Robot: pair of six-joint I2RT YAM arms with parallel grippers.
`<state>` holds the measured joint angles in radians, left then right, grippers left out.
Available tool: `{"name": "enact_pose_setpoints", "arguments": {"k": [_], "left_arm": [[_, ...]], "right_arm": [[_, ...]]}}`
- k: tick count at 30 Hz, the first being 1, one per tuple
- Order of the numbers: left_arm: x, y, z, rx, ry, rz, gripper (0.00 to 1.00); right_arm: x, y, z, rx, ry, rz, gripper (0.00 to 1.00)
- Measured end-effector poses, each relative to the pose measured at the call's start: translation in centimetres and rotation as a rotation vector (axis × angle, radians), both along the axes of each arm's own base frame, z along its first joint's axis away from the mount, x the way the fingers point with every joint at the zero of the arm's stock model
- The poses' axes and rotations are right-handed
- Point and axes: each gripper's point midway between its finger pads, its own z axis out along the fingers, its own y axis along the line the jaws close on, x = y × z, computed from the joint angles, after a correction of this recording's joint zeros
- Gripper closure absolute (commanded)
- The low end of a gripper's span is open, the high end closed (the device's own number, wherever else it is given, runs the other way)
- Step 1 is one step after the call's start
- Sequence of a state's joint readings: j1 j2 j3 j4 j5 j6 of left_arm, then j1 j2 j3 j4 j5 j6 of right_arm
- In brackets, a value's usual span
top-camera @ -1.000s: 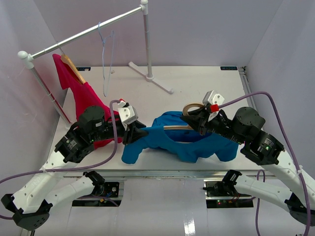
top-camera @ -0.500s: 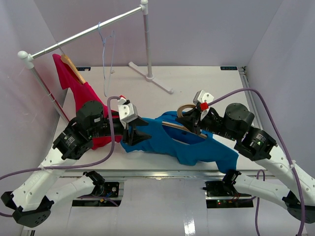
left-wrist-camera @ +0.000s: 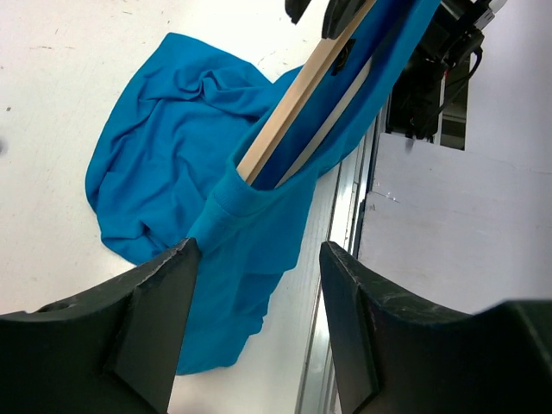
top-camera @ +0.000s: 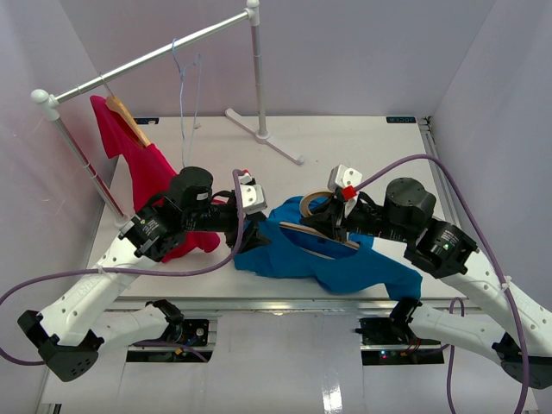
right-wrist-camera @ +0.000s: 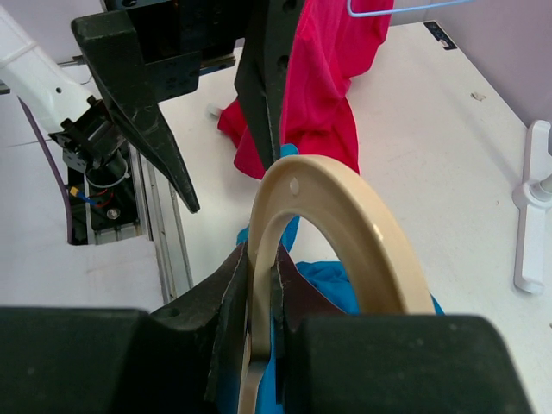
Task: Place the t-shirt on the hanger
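The bright blue t-shirt (top-camera: pixel 354 266) lies bunched at the table's front middle, and part of it hangs from the hanger. The tan wooden hanger (top-camera: pixel 321 239) has one arm inside the shirt's opening. My right gripper (top-camera: pixel 333 212) is shut on the hanger's rounded hook (right-wrist-camera: pixel 345 216) and holds it above the table. My left gripper (top-camera: pixel 253 228) is open at the shirt's left end. In the left wrist view its jaws stand wide apart, with the blue cloth (left-wrist-camera: pixel 172 147) and the hanger arm (left-wrist-camera: pixel 297 99) beyond them and nothing between them.
A magenta-red shirt (top-camera: pixel 147 164) hangs on its own wooden hanger from the rail (top-camera: pixel 155 56) at the back left. A thin pale-blue wire hanger (top-camera: pixel 183 86) hangs beside it. The rack's white foot (top-camera: pixel 263 134) stands at the back middle.
My right gripper has carried the hanger to the left and the shirt has shifted with it. My left arm has moved slightly right, at the shirt's left end.
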<state>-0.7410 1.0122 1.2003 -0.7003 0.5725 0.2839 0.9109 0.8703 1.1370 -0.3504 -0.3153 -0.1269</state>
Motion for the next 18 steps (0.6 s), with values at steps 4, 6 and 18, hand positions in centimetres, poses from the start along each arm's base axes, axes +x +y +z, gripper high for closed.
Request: {"name": "enact_pose_setpoints", "arguments": {"k": [4, 6, 18], "left_arm": [[0.1, 0.1, -0.1, 0.009, -0.016, -0.002, 0.29], [0.1, 0.1, 0.0, 0.011, -0.021, -0.003, 0.28], [-0.8, 0.6, 1.7, -0.015, -0.054, -0.034, 0.28]], "right_arm": [[-0.4, 0.1, 0.0, 0.000, -0.006, 0.028, 0.92], [-0.5, 0.2, 0.0, 0.000, -0.008, 0.036, 0.92], [-1.2, -0.2, 0.3, 0.006, -0.017, 0.057, 0.92]]}}
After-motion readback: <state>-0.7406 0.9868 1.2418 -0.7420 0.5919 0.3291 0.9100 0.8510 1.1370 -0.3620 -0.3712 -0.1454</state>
